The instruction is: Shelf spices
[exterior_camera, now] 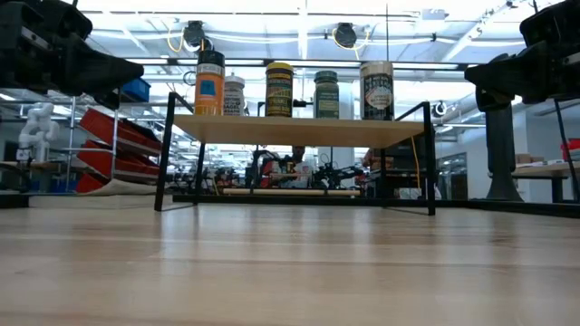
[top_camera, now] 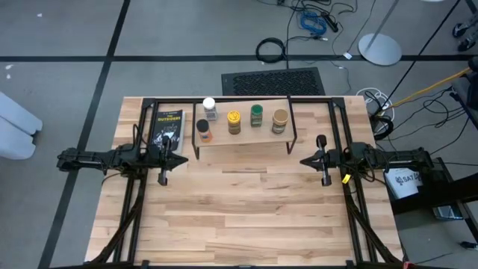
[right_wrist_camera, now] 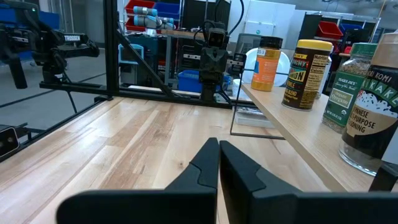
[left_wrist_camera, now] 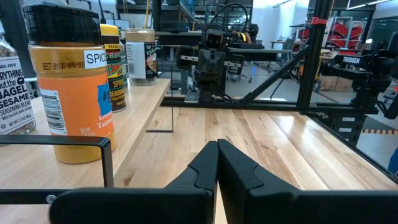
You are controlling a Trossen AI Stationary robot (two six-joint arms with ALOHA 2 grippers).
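Several spice jars stand upright on the plank of the shelf (top_camera: 243, 133), a low wood rack on black rod legs at the table's far middle. They are a white-lidded jar (top_camera: 209, 107), a dark-lidded orange one (left_wrist_camera: 71, 87), a yellow-lidded one (top_camera: 234, 121), a green-lidded one (top_camera: 256, 114) and a tan-lidded one (top_camera: 279, 120). My left gripper (top_camera: 181, 159) is shut and points level toward the table's middle, just off the shelf's left near leg. My right gripper (top_camera: 305, 160) is shut and faces it from the shelf's right near leg. Neither holds anything.
A flat black book (top_camera: 166, 127) with yellow lettering lies on the table left of the shelf, beside my left arm. Black frame rails (top_camera: 128, 202) run along the table's left and right sides. The shelf's rod legs (exterior_camera: 166, 149) stand between the two grippers' sides.
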